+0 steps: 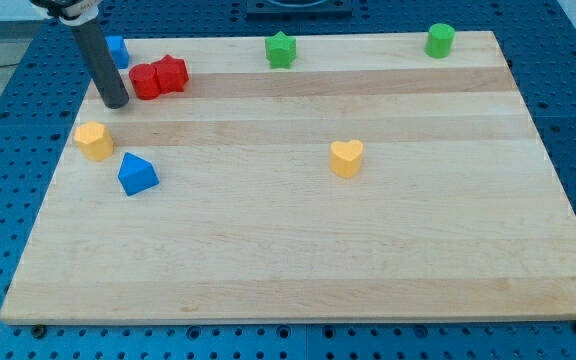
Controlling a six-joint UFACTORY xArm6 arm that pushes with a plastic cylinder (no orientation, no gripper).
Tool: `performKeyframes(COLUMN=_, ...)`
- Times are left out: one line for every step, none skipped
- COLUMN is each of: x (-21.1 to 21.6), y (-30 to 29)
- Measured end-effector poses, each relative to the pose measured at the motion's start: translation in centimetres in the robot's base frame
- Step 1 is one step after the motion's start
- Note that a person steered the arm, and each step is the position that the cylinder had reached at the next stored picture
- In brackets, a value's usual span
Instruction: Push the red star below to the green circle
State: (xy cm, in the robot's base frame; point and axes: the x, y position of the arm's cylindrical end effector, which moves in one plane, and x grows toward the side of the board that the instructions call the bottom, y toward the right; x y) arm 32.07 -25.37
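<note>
My tip is a bare rod with no jaws to spread or press together; it grips nothing and works by contact only. It sits in the upper left of the frame, just beside the red circle on that block's left and slightly lower, apparently not touching it. A blue block, shape unclear, stands partly hidden behind the rod near the board's top edge.

The red star touches the red circle's right side, so I judge a push from the present position would drive both together; the tip likely needs to come round to the star itself.

Lower left: a yellow block and a blue triangular block, both clear of the route.

Moving right, a green star stands at the top edge and a yellow heart mid-board. Between them runs open wood.

The green circle stands at upper right, close to the top edge, well apart from the red star. Below it there is free room.
</note>
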Motion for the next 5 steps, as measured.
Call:
performKeyframes(x=-1.6, y=-0.7)
performKeyframes(x=-3.0, y=-0.7)
performKeyframes(x=-4.8, y=0.7)
performKeyframes(x=-5.2, y=3.1)
performKeyframes(x=-4.5, y=5.9)
